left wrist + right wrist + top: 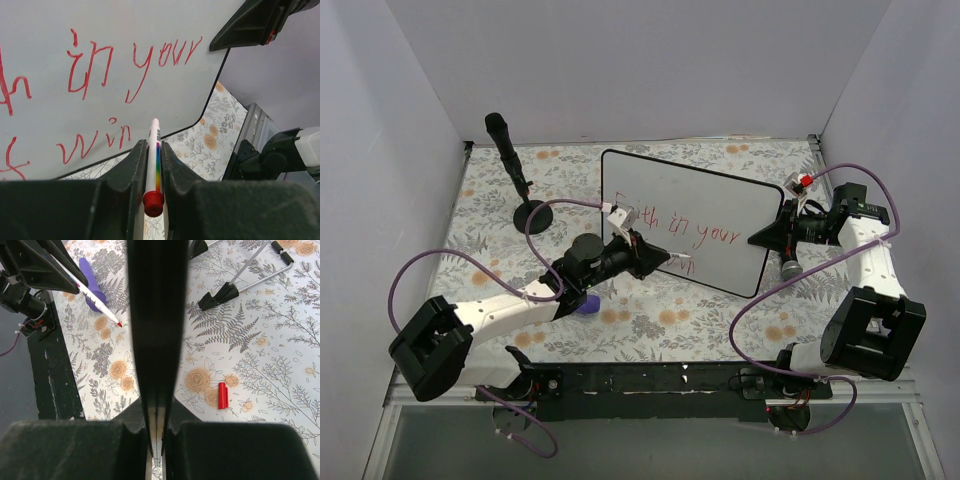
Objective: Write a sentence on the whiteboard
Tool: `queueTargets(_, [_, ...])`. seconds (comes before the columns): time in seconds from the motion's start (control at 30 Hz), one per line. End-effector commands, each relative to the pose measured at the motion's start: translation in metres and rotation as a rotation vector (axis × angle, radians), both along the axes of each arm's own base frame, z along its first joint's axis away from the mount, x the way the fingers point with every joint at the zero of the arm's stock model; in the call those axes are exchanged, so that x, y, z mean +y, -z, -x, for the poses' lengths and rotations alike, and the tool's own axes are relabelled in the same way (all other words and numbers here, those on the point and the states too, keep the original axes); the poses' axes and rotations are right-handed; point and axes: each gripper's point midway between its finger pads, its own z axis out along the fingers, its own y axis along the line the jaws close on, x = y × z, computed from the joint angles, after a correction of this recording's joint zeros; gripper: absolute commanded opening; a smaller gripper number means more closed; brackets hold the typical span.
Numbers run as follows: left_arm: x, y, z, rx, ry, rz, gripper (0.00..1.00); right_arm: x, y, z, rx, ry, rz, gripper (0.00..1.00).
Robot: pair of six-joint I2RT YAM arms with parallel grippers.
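Top external view shows the left pincer point(660, 262) squeezed tight on a white marker point(678, 262), whose tip is close to the whiteboard point(720, 195). The whiteboard stands in the middle of the flowery counter point(650, 322), and the red sentence point(705, 236) runs across it in two lines, the lower one ending in "win". Over on the right, the right pincer point(767, 236) is pinched tight on the board's right edge.

Floral-patterned table point(660, 322) with red cap point(223, 395), purple object point(92, 287) and black round-based stand point(530, 214).
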Motion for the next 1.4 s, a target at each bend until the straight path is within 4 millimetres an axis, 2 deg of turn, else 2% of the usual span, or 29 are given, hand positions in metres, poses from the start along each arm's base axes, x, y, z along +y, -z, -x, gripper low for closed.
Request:
queueTargets(0.0, [0.012,0.004,0.010,-0.001,0.007,-0.011,0.00,-0.004,0.006,0.003,-0.019,0.005,0.081,0.01])
queueTargets(0.2, [0.021,0.011,0.013,0.011,-0.016,-0.002,0.00,-0.004,0.007,0.003,-0.015,0.006,0.082,0.01])
queueTargets(0.73, [0.023,0.010,0.011,0.010,-0.040,0.026,0.00,-0.004,0.007,0.003,-0.016,0.004,0.078,0.01])
queueTargets(0.93, [0.008,0.009,0.006,0.012,-0.005,0.034,0.00,-0.003,0.008,0.002,-0.014,0.002,0.077,0.01])
queueTargets(0.97, [0.004,0.003,0.003,0.003,-0.002,0.042,0.00,-0.003,0.008,0.002,-0.013,0.002,0.077,0.01])
queueTargets(1.0, [0.001,0.008,0.000,0.012,0.003,0.033,0.00,-0.003,0.008,0.002,-0.012,0.001,0.076,0.01])
queueTargets(1.07, [-0.005,0.002,-0.003,-0.001,0.014,0.035,0.00,-0.003,0.008,0.002,-0.012,0.002,0.077,0.01])
queueTargets(1.2, [-0.013,0.004,-0.009,0.000,0.021,0.017,0.00,-0.003,0.007,0.002,-0.017,0.001,0.077,0.01])
queueTargets(1.37, [-0.020,0.020,-0.011,0.032,0.038,-0.020,0.00,-0.003,0.008,0.002,-0.012,0.001,0.076,0.01])
